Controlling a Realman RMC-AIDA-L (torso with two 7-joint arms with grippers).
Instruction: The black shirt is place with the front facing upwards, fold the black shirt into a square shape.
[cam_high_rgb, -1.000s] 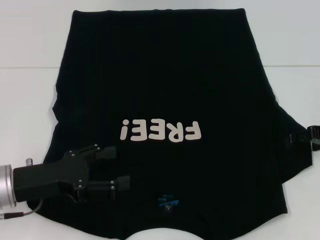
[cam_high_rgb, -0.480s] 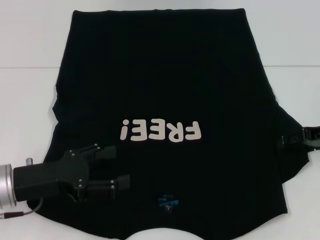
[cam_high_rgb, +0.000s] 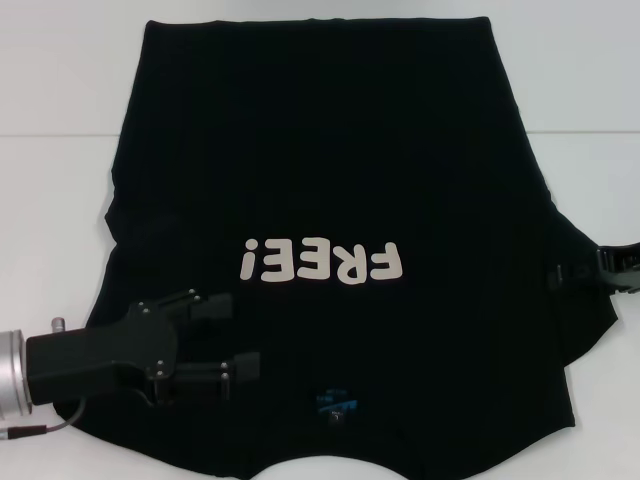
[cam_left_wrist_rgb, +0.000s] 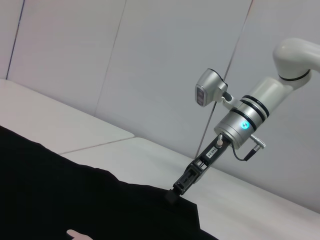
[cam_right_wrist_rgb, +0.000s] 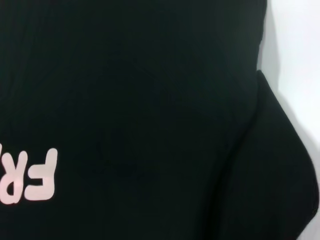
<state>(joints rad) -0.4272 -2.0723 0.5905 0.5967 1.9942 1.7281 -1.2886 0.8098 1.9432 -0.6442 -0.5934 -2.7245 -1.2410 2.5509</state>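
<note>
Left gripper (cam_high_rgb: 238, 335) over black shirt (cam_high_rgb: 330, 170), right gripper (cam_high_rgb: 556, 272) at its edge

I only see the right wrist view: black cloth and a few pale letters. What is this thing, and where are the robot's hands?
Observer: The head view shows the whole black shirt, spread flat with the front up. Its print reads FREE!
Visitor: And the hands?
Observer: The left gripper is over the shirt's near part, on the robot's left, with its fingers open.
Visitor: The other one?
Observer: In the left wrist view, the right gripper is down at the shirt's edge on the robot's right.
</note>
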